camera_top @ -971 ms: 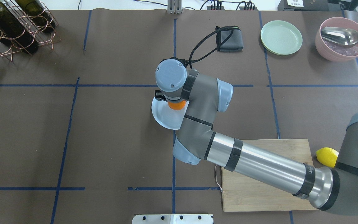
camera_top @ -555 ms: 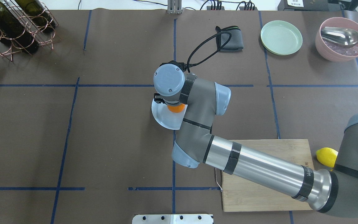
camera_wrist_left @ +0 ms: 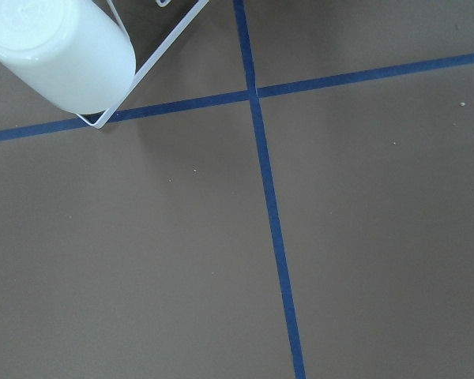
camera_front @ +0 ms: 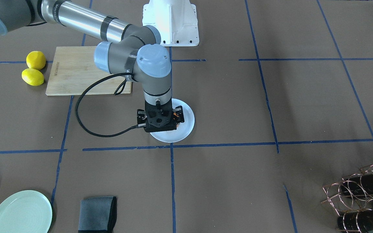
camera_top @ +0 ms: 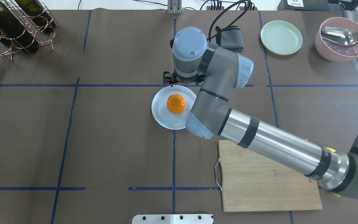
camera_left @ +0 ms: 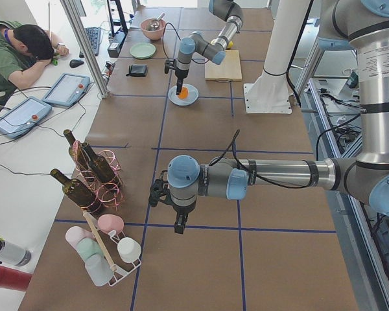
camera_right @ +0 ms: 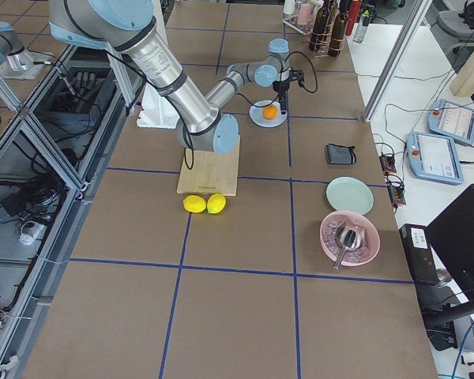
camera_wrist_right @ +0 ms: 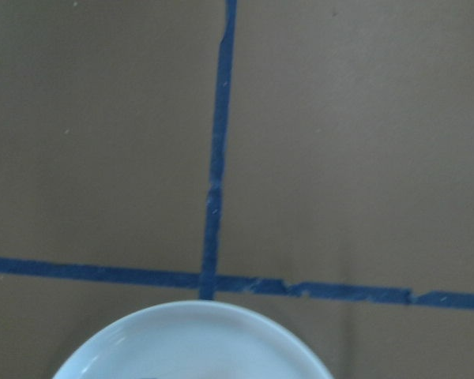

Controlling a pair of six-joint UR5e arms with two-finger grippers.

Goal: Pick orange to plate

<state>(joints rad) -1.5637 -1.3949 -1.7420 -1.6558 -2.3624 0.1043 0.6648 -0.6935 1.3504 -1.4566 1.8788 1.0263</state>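
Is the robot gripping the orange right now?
No, the orange sits free on the pale plate in the overhead view, with the right arm's jaws hanging clear of it and nothing touching the fruit.
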